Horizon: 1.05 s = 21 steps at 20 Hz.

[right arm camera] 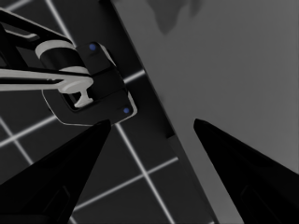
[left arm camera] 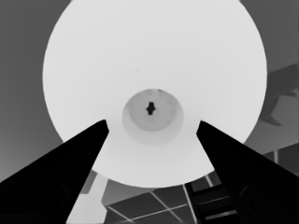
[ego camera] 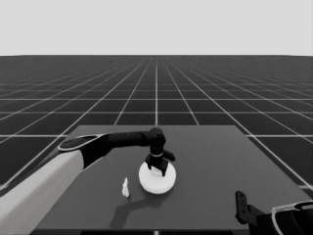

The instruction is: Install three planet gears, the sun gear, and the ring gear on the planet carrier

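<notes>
- The left gripper (ego camera: 157, 169) hung straight over the larger round part (ego camera: 157, 178), the ring gear, which sat mid-table as the one big white disc in sight.
- From the wrist, its two fingers (left arm camera: 70, 172) stood spread wide, one to each side of the disc's small central hole (left arm camera: 152, 115), pinching nothing.
- No planet gears and no smaller round part showed anywhere; my guess was that they lay hidden under the disc, so the stack looked near finished.
- A thin white piece (ego camera: 125, 188) lay just beside the disc, apart from it.
- The right gripper (ego camera: 242, 208) waited at the table's near right corner, fingers parted and empty.
- The risk, as I saw it: a fingertip catching the disc's rim on lifting away could tilt it or drag it off whatever it sat on.
</notes>
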Motion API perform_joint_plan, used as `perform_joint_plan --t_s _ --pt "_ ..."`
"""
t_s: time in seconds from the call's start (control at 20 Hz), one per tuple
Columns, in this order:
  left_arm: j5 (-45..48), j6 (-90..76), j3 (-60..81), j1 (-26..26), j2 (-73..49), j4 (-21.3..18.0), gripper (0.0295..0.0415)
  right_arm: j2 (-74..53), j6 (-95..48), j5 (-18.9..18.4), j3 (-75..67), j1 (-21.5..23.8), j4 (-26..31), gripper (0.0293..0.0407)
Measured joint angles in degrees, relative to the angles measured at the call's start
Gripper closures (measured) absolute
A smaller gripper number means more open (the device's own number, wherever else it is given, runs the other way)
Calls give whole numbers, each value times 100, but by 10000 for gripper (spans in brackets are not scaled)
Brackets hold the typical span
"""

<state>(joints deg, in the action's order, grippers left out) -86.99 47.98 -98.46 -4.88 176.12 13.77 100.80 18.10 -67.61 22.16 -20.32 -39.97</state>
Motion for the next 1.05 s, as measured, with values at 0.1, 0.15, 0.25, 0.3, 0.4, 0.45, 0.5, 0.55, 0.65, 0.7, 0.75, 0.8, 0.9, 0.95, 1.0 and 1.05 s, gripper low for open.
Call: perform_joint_plan --t_s 0.1,0.15,0.25,0.3,0.4,0.45,0.5,0.55,0.65,0.7,0.75,0.8,0.9,0.95,1.0,1.05 --pt "0 -3 0 0 0 0 326 0 0 0 0 0 0 315" --pt "0 -4 0 0 0 0 326 0 0 0 0 0 0 315" --pt "0 -5 0 1 0 0 326 0 0 0 0 0 0 315" --pt "-214 1533 507 568 -140 -658 324 0 0 0 0 0 0 315" --pt "-291 2772 609 1464 -149 -1379 325 0 0 0 0 0 0 315" --pt "-310 2994 561 1649 -131 -1536 326 0 0 0 0 0 0 315" --pt "-324 3117 522 1752 -118 -1626 326 0 0 0 0 0 0 315" --pt "-333 3186 495 1809 -108 -1679 326 0 0 0 0 0 0 315" --pt "-344 3249 466 1858 -97 -1728 326 0 0 0 0 0 0 315" --pt "-346 3262 459 1868 -95 -1738 326 0 0 0 0 0 0 315" --pt "-348 3270 454 1873 -93 -1745 326 0 0 0 0 0 0 315" --pt "-335 3993 2304 2088 -1171 -1970 326 0 0 0 0 0 0 315" --pt "-307 4187 3580 2392 -2318 -2259 326 0 0 0 0 0 0 315" --pt "-306 4162 3790 2468 -2559 -2332 326 0 0 0 0 0 0 315" --pt "-308 4135 3903 2514 -2699 -2376 326 0 0 0 0 0 0 315" --pt "-309 4116 3966 2541 -2780 -2403 326 0 0 0 0 0 0 315"
